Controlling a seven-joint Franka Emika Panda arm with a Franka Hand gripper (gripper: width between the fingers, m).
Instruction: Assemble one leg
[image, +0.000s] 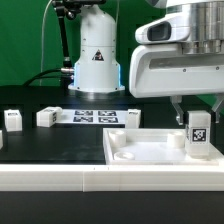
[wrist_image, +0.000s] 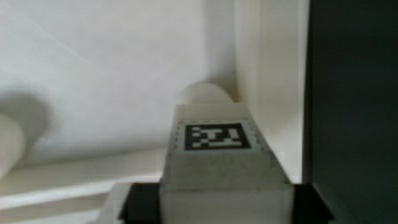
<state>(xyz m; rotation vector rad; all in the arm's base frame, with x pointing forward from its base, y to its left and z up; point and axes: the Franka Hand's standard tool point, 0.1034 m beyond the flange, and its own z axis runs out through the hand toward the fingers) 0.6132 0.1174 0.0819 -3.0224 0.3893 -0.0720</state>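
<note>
white panel (image: 140, 150) in front | leg (image: 198, 135) upright at its corner | fingers (image: 179, 108) clamped on leg

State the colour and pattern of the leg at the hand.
The leg is white with a black-and-white square tag, clearest in the wrist view.

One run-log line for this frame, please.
gripper: shut on leg | leg: upright, at white panel corner, exterior view's right | seating: cannot tell

black table (image: 60, 146): panel (image: 150, 161), legs (image: 47, 117), marker board (image: 95, 116)
</note>
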